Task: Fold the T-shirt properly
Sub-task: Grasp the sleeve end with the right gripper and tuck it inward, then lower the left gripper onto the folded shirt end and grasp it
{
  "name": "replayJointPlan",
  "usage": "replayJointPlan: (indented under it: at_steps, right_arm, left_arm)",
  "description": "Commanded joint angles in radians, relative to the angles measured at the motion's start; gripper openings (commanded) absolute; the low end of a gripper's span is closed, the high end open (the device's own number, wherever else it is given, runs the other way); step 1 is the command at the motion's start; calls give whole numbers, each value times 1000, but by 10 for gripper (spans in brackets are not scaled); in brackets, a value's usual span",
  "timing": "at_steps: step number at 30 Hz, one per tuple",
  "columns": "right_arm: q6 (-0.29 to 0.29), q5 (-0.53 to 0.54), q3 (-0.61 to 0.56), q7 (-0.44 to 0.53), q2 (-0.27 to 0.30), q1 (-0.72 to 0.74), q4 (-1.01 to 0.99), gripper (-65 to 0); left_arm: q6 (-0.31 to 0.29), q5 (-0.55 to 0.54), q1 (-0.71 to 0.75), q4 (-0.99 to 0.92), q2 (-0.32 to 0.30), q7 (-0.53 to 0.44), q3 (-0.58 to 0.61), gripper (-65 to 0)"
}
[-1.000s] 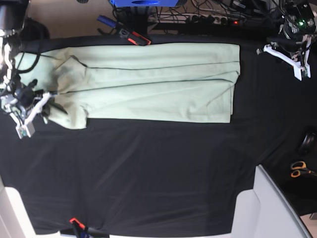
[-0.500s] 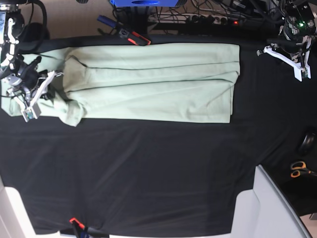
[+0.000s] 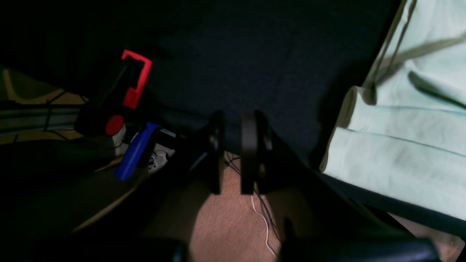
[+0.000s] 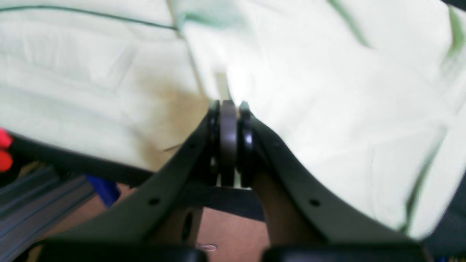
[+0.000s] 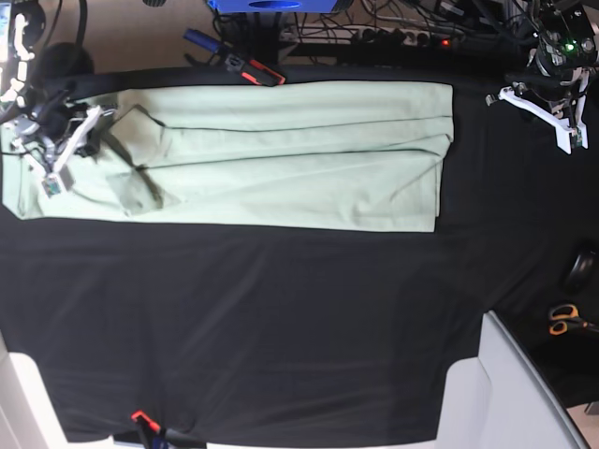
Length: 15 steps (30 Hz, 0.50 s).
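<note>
Since a second ago the right gripper [image 5: 58, 161] has moved from the far edge of the T-shirt [image 5: 281, 154] toward the table's near side, and the cloth at that end, then bunched into a rounded corner, now lies spread into a flatter, squarer end. The T-shirt stretches as a long band across the near part of the black table cloth [image 5: 281, 327]. In the right wrist view the right gripper [image 4: 228, 109] has its jaws pressed together over pale fabric; whether cloth is pinched between them cannot be told. The left gripper [image 5: 552, 117] hangs off the shirt's other end, unmoved; its jaws [image 3: 233, 153] stand a narrow slit apart, holding nothing.
</note>
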Motion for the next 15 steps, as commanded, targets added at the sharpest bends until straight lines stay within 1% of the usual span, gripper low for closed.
replayJointPlan:
  at_steps: [1,3,7,10,12,13,15]
  right_arm:
    - [-4,4,30,14,8,-4,14,-649]
    - [-4,4,66,11,2,-8,17,-649]
    - [-4,5,80,10,-3,-16,10,-649]
    - [-4,4,80,7,-27,-22,10,-647]
    - [-4,4,80,-21,-44,-19,10,-646]
    - [-4,4,82,-35,-57,-18,10,-641]
    - [-9,4,82,-47,-77,-16,17,-599]
  left_arm:
    - [0,-1,4,14,-11,-8,-4,-588]
    - [0,-1,4,14,-11,-8,-4,-588]
    - [0,-1,4,14,-11,-8,-4,-588]
    - [0,-1,4,14,-10,-8,-4,-588]
    - [0,-1,4,14,-10,-8,-4,-588]
    - [0,-1,4,14,-10,-8,-4,-588]
    - [0,-1,4,14,-11,-8,-4,-588]
